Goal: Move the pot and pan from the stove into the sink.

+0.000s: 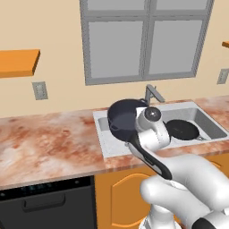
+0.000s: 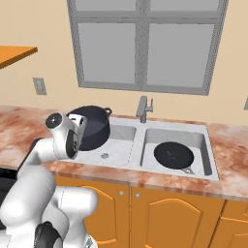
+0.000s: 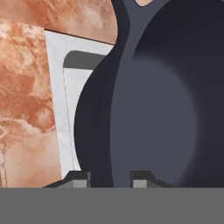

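The sink [image 2: 209, 160] is a light grey steel double basin set into the counter [image 1: 49, 147], with an angular grey faucet [image 2: 142, 109] behind the divider. The right basin holds the pan [image 2: 173, 155], a flat round black piece lying on the basin floor, its thin handle pointing toward the front right corner. The left basin shows a bare floor with a small round drain [image 2: 104, 155].

The pot [image 2: 94, 127] is held above the left basin, tilted, with its open mouth turned partly toward the arm. It is deep, round and dark navy-grey, smooth and matte, with a small loop handle visible on its far side. Nothing can be seen inside it; in the hand view its dark interior and rim run up the frame.

The gripper [image 3: 109, 178] sits at the pot's near rim. Its two small dark fingers [image 3: 141, 179] stand close together on either side of the pot wall, clamped on the rim.

The counter is a mottled red-brown stone pattern with pale veining. Below it are orange cabinet doors [image 2: 164, 218] with arched panels and small round knobs. A dark appliance front [image 1: 44, 203] sits under the counter to the left. A grey-framed window [image 2: 145, 43] is above the sink, and an orange shelf [image 1: 18, 62] is on the cream wall. No writing or labels can be read.
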